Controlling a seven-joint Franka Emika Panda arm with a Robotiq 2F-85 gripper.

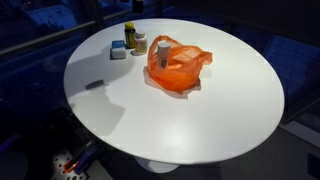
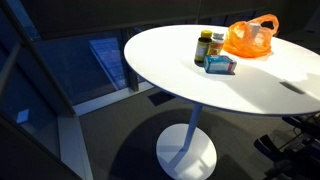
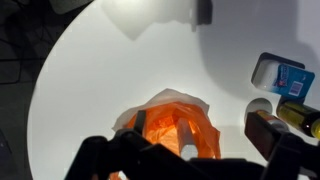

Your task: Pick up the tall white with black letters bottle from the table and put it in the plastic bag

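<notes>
gripper [image 3: 190, 160] spread wide, empty. orange plastic bag [image 3: 178, 125] between fingers, just beyond tips. tall white bottle [image 1: 165, 62] apparently inside bag. placing looks done; only pull-away remaining. brown bottle [image 3: 265, 128], blue box [image 3: 282, 75] outside one finger.

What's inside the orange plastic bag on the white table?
A whitish bottle sits inside the orange plastic bag, its top showing at the opening. The bag's wall covers its lower part, and any lettering is too small to read.
</notes>
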